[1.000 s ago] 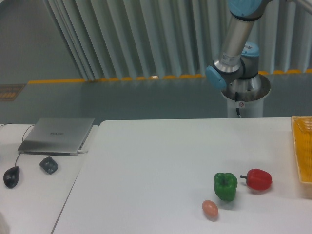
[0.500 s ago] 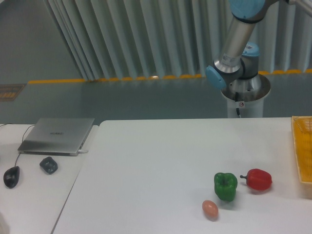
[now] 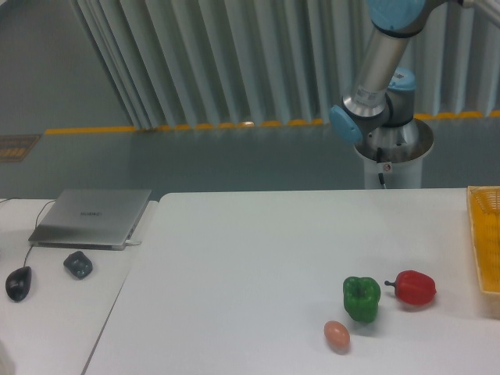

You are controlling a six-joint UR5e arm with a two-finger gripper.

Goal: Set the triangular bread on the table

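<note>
The triangular bread is out of view. The large white table (image 3: pixel 250 258) fills the lower middle and right of the camera view. Only the arm's base and lower links (image 3: pixel 375 94) show, behind the table's far right edge; the arm runs up out of the top of the frame. The gripper is out of view.
A green bell pepper (image 3: pixel 361 298), a red bell pepper (image 3: pixel 413 288) and a small pinkish-brown egg (image 3: pixel 337 336) lie at the table's front right. A yellow basket (image 3: pixel 486 242) stands at the right edge. A smaller desk at the left holds a grey laptop (image 3: pixel 92 216), a mouse (image 3: pixel 19 283) and a small dark object (image 3: pixel 77 264).
The arm's upper link has shifted very slightly to the right. Nothing on the table has moved.
</note>
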